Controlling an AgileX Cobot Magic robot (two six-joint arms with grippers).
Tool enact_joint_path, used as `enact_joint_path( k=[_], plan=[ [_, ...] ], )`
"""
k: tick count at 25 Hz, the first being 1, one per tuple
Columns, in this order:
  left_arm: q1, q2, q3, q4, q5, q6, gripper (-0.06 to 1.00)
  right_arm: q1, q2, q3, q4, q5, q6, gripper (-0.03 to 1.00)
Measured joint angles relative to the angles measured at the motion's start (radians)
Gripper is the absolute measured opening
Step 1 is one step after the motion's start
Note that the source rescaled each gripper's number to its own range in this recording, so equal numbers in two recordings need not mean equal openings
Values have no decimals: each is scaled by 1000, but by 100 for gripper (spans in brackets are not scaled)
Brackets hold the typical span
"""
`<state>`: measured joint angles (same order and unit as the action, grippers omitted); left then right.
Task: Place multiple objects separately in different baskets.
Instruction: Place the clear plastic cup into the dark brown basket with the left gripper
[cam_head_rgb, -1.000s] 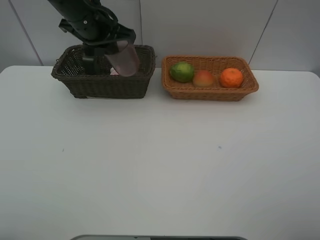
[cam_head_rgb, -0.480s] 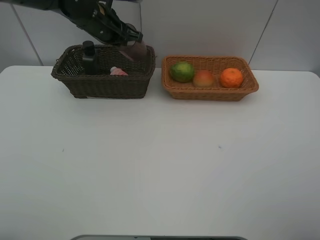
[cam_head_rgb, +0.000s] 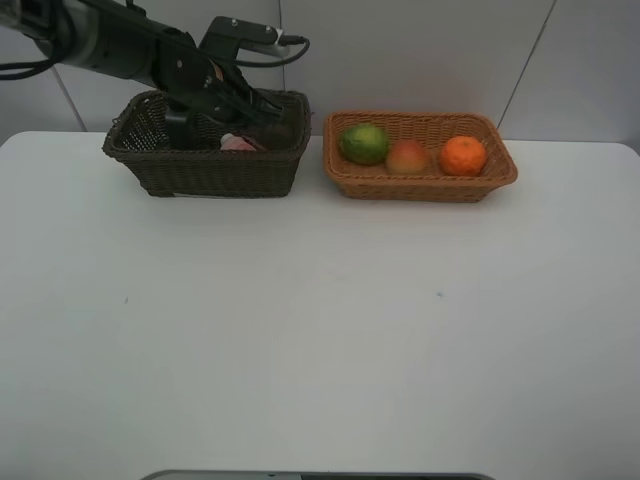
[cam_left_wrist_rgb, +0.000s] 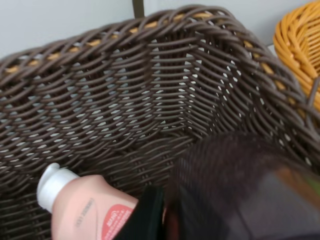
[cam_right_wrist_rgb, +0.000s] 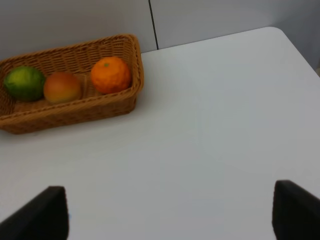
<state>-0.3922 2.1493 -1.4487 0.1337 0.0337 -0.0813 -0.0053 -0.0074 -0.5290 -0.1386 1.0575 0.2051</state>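
The right gripper (cam_right_wrist_rgb: 170, 210) is sitting nearest the viewer, jaws spread wide and grasping nothing, with only bare table (cam_head_rgb: 320, 330) beneath it. It is standing well apart from both baskets and is the farther arm from the work.

Farther back, the tan basket (cam_head_rgb: 420, 186) is holding the green fruit (cam_head_rgb: 364, 143), the peach-red fruit (cam_head_rgb: 407, 157) and the orange (cam_head_rgb: 463, 155) in a row.

At the rear left, the left gripper (cam_head_rgb: 245, 105) is reaching into the dark basket (cam_head_rgb: 205, 172). Its jaws are clenched. In the left wrist view a dark translucent shape, judged to be the pink cup (cam_left_wrist_rgb: 250, 195), is filling the space at the jaws, so the jaws are probably grasping it.

The cup is lying inside the dark basket, toward the wall next to the tan basket. The pink bottle (cam_left_wrist_rgb: 85, 212) is lying on its side just beside the cup. The pump bottle (cam_head_rgb: 178, 125) is standing beyond, partly hidden.
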Motion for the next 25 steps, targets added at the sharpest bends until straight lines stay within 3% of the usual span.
enact_joint_path(
  k=[9, 12, 14, 19, 21, 25],
  plan=[
    [0, 17, -2, 0, -18, 0, 0, 0, 0, 0, 0, 0, 0, 78],
    [0, 17, -2, 0, -18, 0, 4, 0, 0, 0, 0, 0, 0, 78],
    [0, 17, -2, 0, -18, 0, 16, 0, 0, 0, 0, 0, 0, 78],
    [0, 14, -2, 0, -18, 0, 69, 0, 0, 0, 0, 0, 0, 78],
    [0, 6, -2, 0, -10, 0, 85, 0, 0, 0, 0, 0, 0, 78],
    [0, -42, -2, 0, 35, 0, 95, 0, 0, 0, 0, 0, 0, 78]
  ],
)
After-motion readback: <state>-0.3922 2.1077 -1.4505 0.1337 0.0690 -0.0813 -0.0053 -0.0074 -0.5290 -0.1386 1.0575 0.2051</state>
